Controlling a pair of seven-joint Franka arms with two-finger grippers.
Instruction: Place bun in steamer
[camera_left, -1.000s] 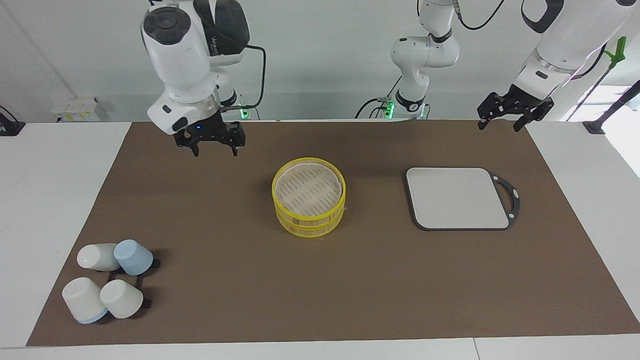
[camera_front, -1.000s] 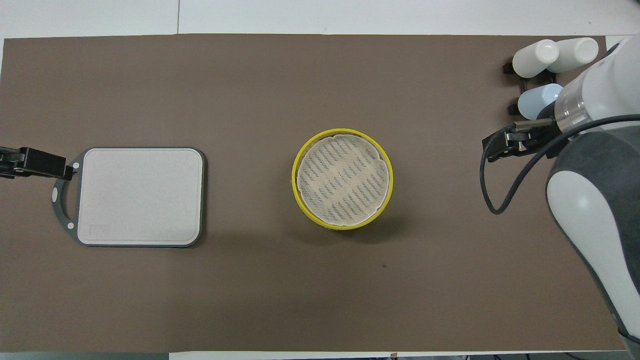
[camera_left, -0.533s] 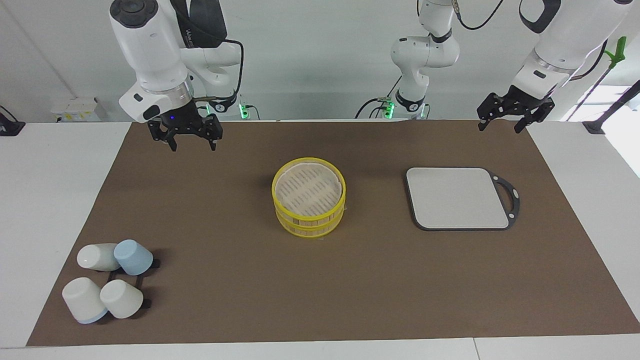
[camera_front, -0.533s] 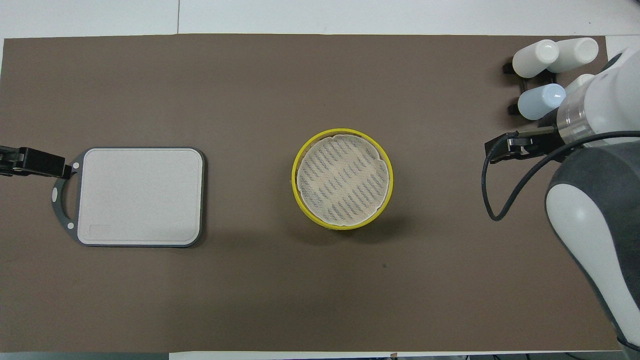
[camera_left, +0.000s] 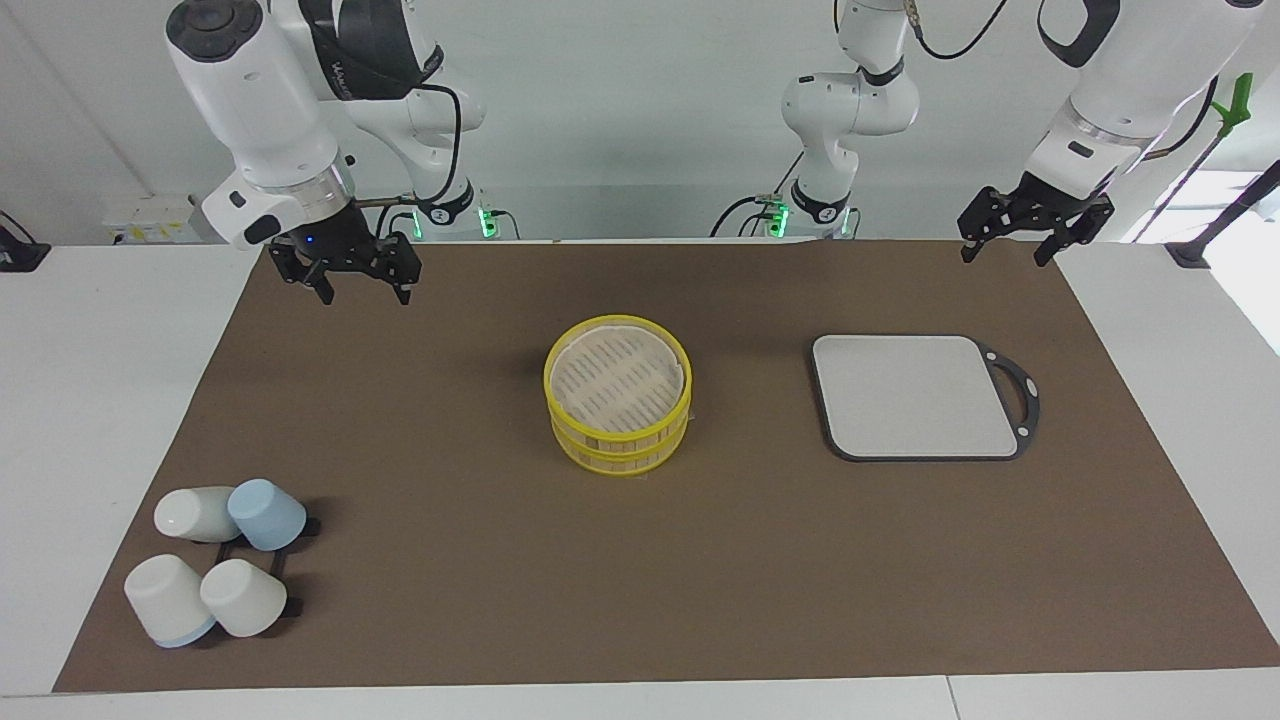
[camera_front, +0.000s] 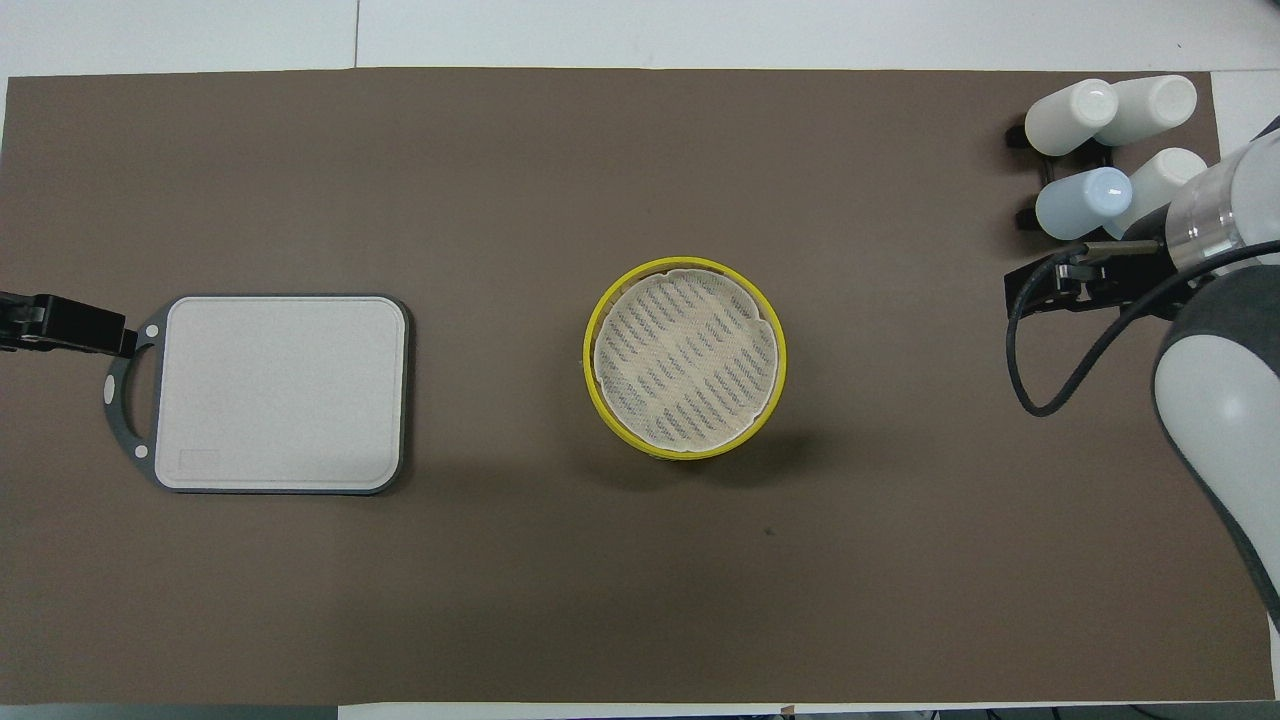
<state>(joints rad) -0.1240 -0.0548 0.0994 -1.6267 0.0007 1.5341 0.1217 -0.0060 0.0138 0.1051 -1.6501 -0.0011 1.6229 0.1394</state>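
Observation:
The steamer (camera_left: 618, 405) stands in the middle of the brown mat, two yellow-rimmed tiers stacked; its top (camera_front: 686, 360) shows a pale woven, slatted surface. No bun shows in either view. My right gripper (camera_left: 364, 297) is open and empty, up in the air over the mat's edge by the right arm's base, well apart from the steamer; it also shows in the overhead view (camera_front: 1050, 285). My left gripper (camera_left: 1005, 258) is open and empty, waiting in the air over the mat's corner by the left arm's base, just off the board's handle (camera_front: 118, 390).
A grey rectangular board (camera_left: 915, 395) with a dark handle lies toward the left arm's end. Several white and pale blue cups (camera_left: 215, 560) lie tipped on a black rack at the mat's corner, farthest from the robots, at the right arm's end; they also show in the overhead view (camera_front: 1100, 150).
My right gripper has drawn back from the steamer toward the right arm's end of the table and its base. The left gripper has barely moved.

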